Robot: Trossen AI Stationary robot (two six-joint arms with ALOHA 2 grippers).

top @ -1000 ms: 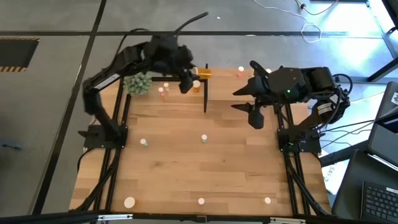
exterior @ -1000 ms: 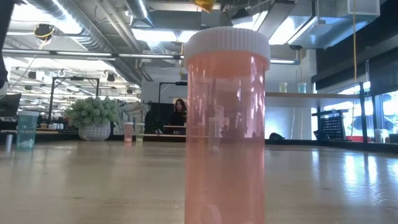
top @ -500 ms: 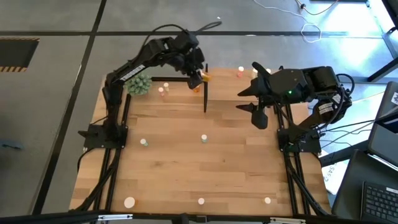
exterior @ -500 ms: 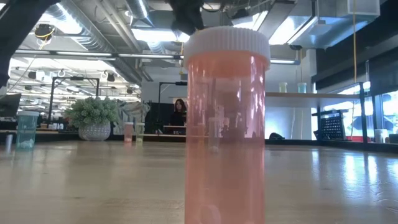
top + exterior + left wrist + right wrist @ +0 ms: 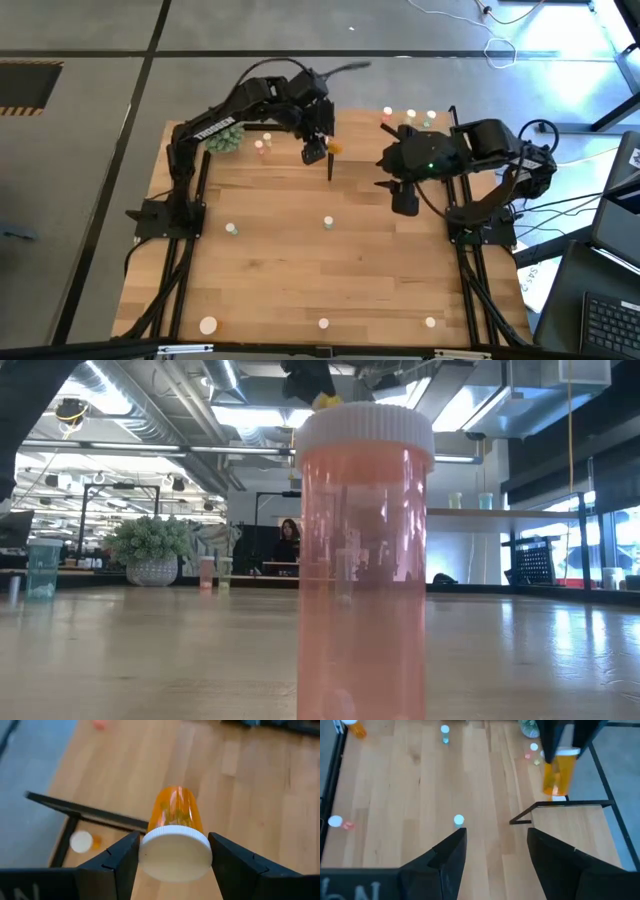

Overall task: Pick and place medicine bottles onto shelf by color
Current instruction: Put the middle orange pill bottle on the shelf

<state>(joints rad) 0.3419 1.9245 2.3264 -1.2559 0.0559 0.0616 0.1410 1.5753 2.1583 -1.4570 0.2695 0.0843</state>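
The left gripper (image 5: 174, 851) is clamping a white-capped orange cylindrical medicine bottle (image 5: 175, 815) between its fingers, hanging over the black-framed light-wood shelf (image 5: 580, 827). The right gripper (image 5: 495, 840) is hovering nearby above the tabletop (image 5: 330, 270), jaws spread apart.

Left gripper (image 5: 318, 148) holding bottle (image 5: 331, 148) above shelf (image 5: 300, 130), plant ball (image 5: 225, 137) left

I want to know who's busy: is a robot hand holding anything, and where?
The left gripper holds an orange medicine bottle by its white cap. The right gripper holds nothing.
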